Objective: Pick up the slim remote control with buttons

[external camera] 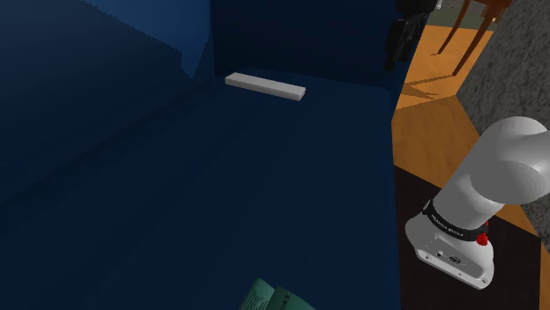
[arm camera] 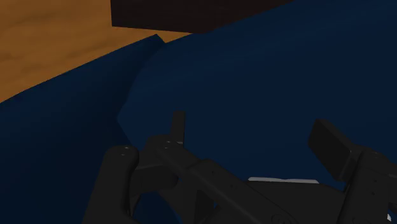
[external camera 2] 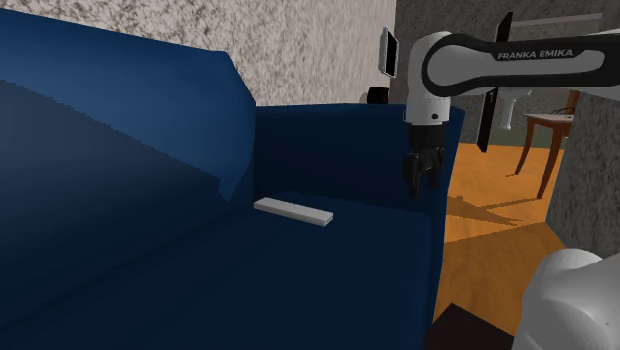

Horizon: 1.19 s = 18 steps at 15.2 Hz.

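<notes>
The slim remote (external camera: 264, 85) is a pale grey bar lying flat on the dark blue sofa seat (external camera: 264, 194), close to the far armrest. The second exterior view has the remote (external camera 2: 293, 210) in the same spot. My black gripper (external camera 2: 421, 177) hangs open in the air above the seat's outer edge, off to the remote's right in that view and well above it. In the wrist view the gripper (arm camera: 254, 137) has its fingers (arm camera: 179, 124) wide apart with nothing between them. A pale strip of the remote (arm camera: 283, 181) peeks out past the hand's body.
The sofa's tall backrest (external camera 2: 109, 169) rises on the second exterior view's left. Its armrest (external camera 2: 338, 149) stands behind the remote. Beyond the seat's edge are a wooden floor (external camera: 432, 132) and a chair (external camera 2: 551, 134). A green object (external camera: 273, 298) lies on the near seat.
</notes>
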Each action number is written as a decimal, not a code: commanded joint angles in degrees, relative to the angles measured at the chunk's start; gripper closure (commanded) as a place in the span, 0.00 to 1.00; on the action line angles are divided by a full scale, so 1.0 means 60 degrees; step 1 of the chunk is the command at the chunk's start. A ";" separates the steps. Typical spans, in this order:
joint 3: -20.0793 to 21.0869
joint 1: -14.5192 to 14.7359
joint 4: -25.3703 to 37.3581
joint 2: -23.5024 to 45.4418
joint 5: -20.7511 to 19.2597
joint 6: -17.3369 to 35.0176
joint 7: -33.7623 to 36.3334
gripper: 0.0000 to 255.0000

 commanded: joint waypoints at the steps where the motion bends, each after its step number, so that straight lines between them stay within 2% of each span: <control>1: 0.0000 0.0000 0.0000 0.0000 0.0000 0.0000 0.0000 0.00; 9: 0.0672 0.0544 0.1103 0.2232 0.0731 0.1382 0.0390 0.00; 18: 0.1388 0.1035 0.3115 0.4894 0.1145 0.2378 0.0766 0.00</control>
